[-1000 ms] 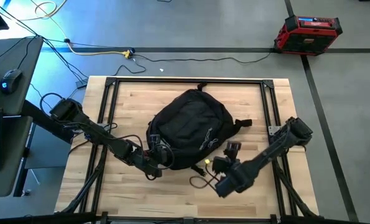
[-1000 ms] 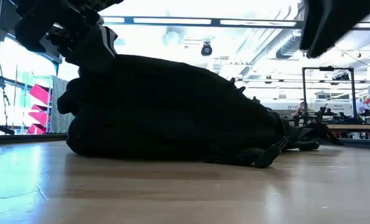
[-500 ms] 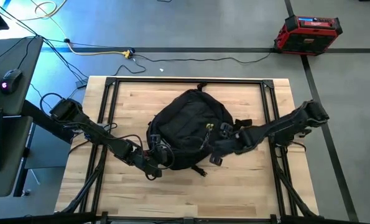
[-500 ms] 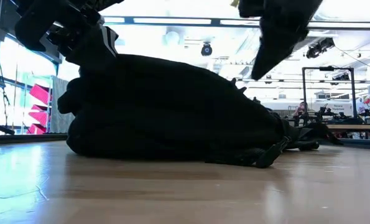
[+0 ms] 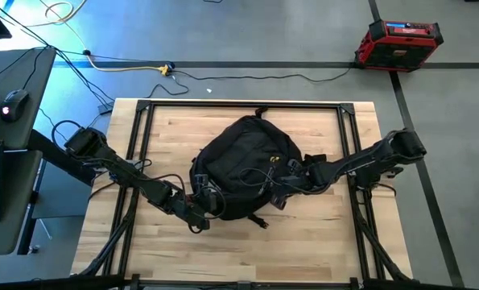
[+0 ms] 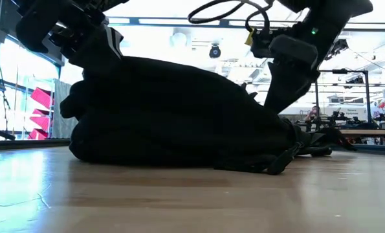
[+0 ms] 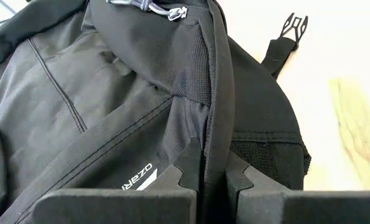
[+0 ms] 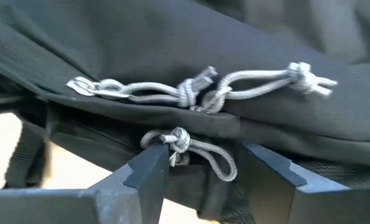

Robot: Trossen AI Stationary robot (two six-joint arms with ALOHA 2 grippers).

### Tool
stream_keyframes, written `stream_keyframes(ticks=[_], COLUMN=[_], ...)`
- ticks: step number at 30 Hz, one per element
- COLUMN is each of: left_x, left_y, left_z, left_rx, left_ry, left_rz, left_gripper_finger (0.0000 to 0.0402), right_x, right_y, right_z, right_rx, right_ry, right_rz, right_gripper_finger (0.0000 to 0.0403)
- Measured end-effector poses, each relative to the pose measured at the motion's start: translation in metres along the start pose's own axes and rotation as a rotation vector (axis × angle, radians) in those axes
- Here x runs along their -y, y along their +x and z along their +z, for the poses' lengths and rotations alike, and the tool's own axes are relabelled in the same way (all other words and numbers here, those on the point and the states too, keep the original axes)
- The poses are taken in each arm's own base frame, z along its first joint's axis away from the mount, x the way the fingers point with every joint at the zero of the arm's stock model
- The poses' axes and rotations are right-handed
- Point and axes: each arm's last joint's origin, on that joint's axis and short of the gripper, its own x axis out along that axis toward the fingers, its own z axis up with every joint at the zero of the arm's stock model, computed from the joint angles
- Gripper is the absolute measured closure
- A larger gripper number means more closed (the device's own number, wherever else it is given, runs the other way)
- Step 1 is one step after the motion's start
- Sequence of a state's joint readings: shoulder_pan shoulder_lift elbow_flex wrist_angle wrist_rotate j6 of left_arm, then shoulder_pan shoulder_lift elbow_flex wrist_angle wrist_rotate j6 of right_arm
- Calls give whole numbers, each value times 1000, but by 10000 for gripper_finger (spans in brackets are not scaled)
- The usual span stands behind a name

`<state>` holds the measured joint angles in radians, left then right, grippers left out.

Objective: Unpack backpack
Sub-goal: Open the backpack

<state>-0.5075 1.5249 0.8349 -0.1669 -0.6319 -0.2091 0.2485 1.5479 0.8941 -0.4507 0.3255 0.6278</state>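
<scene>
Backpack (image 5: 243, 165) is lying mid desk (image 5: 328, 242), still zipped. Your left gripper (image 7: 203, 180) is pinching a fabric edge at the pack's near-left side, fingers clamped on it. Your right gripper (image 8: 200, 168), fingers apart, is lining up on the grey zipper cords (image 8: 191, 87) w/ one cord between them. Be closing on one cord only & pulling along the zip; loose strap buckle (image 7: 295, 26) could be snagging
</scene>
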Motion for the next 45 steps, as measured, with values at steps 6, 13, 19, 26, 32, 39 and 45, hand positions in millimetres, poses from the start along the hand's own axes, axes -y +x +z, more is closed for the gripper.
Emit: stream_keyframes(ticks=[6,13,19,26,32,39,45], left_x=[-1,-1,-6,-8,-9,-3,15], left_y=[1,1,3,9,16,35,58], left_z=[1,1,2,1,-2,2,2], left_rx=[4,5,3,-9,-23,24,80], left_ry=[-23,-41,-138,-207,-263,-399,-484], left_rz=[-1,6,19,42,70,-11,-151], left_gripper_finger=[401,401,401,401,401,401,401], right_x=[-3,-14,-36,-49,-66,-70,-51], right_y=[10,5,-21,-46,-59,-37,-25], right_z=[-1,8,35,53,46,25,32], right_rx=[-5,41,159,240,281,255,287], right_ry=[-4,-57,-93,-130,-160,-119,-127], right_rz=[9,57,112,70,86,-19,-172], right_gripper_finger=[286,392,401,403,403,403,403])
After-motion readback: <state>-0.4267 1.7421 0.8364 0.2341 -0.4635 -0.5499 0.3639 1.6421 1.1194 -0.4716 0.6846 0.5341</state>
